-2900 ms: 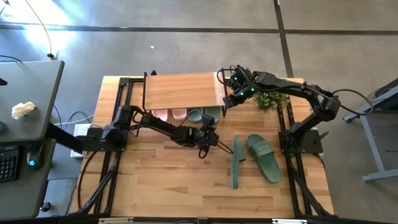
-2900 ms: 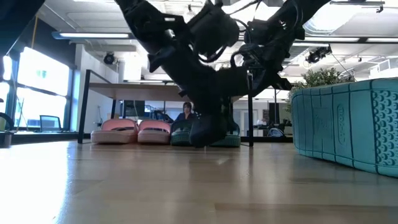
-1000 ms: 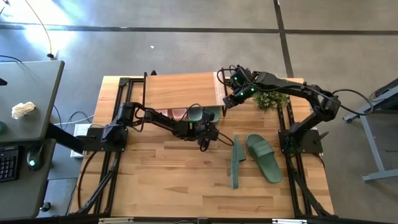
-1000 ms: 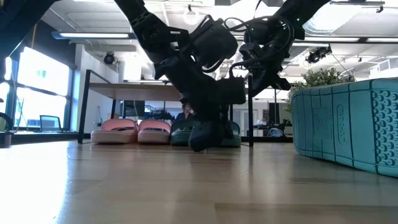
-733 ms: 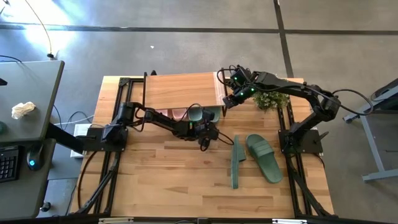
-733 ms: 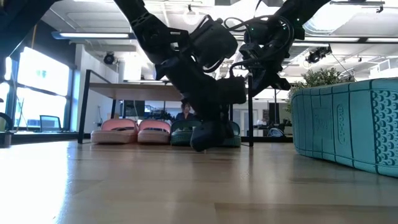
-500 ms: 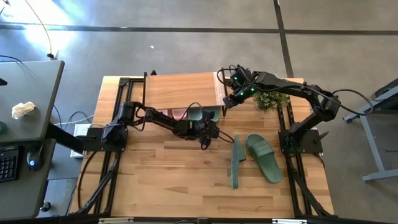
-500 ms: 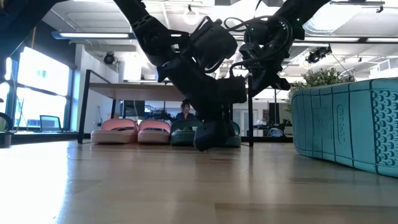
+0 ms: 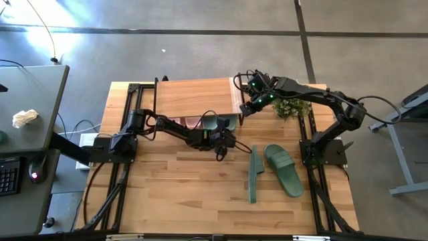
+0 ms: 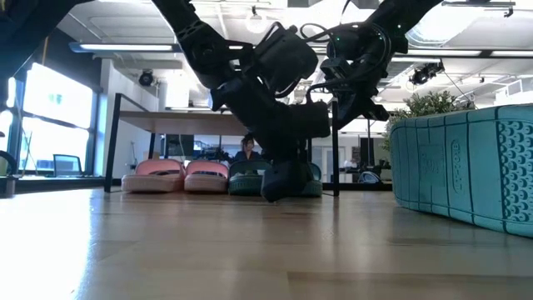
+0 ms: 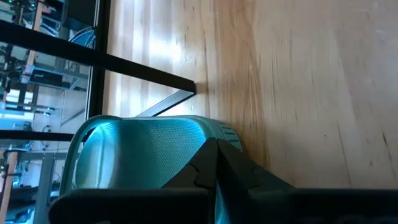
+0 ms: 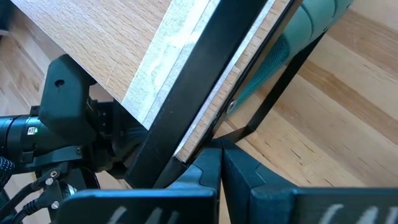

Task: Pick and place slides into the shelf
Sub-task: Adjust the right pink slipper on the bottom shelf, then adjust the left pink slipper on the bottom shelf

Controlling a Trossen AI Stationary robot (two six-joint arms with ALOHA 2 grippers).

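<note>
Slides: from the high view, the shelf (image 9: 195,97) already has a pink pair and two green slides (image 9: 211,123) at its front edge, heels poking out from under the plank. The left claw (image 9: 224,138), fingers together, sits just in front of the right green one's heel, so the step looks like a push. To do it well, I'd keep the closed tips low and square on the heel and drive straight toward the shelf, so the slide doesn't twist against the shelf's right leg. The right claw (image 9: 245,108), also shut, rests at the shelf's right front corner. Two more green slides (image 9: 284,169) lie on the counter (image 9: 174,194), well in front of the shelf to its right, one standing on edge

Low view: pink slides (image 10: 176,177) sit under the shelf, two green ones right of them, partly hidden by the left claw

Left wrist view: the right green slide's ribbed back touches the closed fingertips (image 11: 217,163), the shelf's black leg just past it

Right wrist view: closed tips sit against the shelf frame (image 12: 217,68); whether they pinch it I can't tell
</note>
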